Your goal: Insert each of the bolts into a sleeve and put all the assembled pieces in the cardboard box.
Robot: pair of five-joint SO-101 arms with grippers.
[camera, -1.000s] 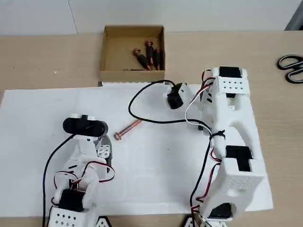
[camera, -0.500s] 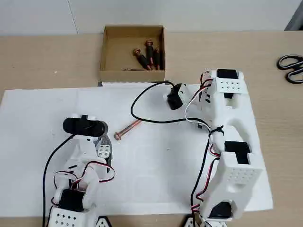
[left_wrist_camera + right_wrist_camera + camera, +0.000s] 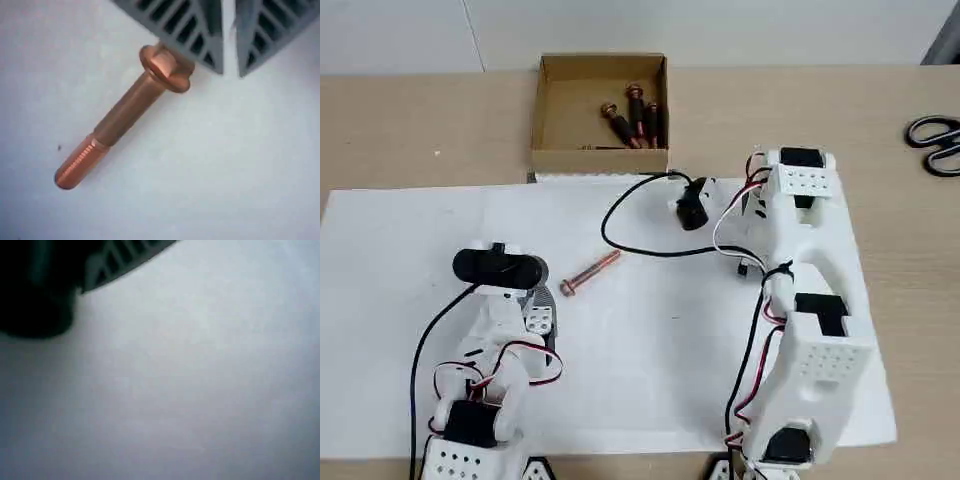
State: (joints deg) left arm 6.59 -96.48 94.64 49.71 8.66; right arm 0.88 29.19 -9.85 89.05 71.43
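Note:
A copper bolt (image 3: 590, 273) lies on the white paper (image 3: 650, 360), threaded end toward the box. In the left wrist view the bolt (image 3: 125, 115) has its flanged head right beside my left gripper (image 3: 229, 70), which is shut with nothing between its grey fingers. From above, the left gripper (image 3: 542, 303) sits just left of the bolt's head. The cardboard box (image 3: 600, 158) at the back holds several bolts in dark sleeves (image 3: 632, 115). My right arm (image 3: 800, 190) stands at the paper's right side. A ribbed edge of the right gripper (image 3: 120, 257) and a dark blurred mass (image 3: 30, 295) hang over bare paper.
Scissors (image 3: 935, 142) lie on the wooden table at the far right. A black cable (image 3: 620, 235) loops from the right arm's camera (image 3: 692, 205) across the paper, between the box and the bolt.
The right arm has shifted slightly, and its camera and cable loop have moved a little to the right. The left arm and the bolt have not moved.

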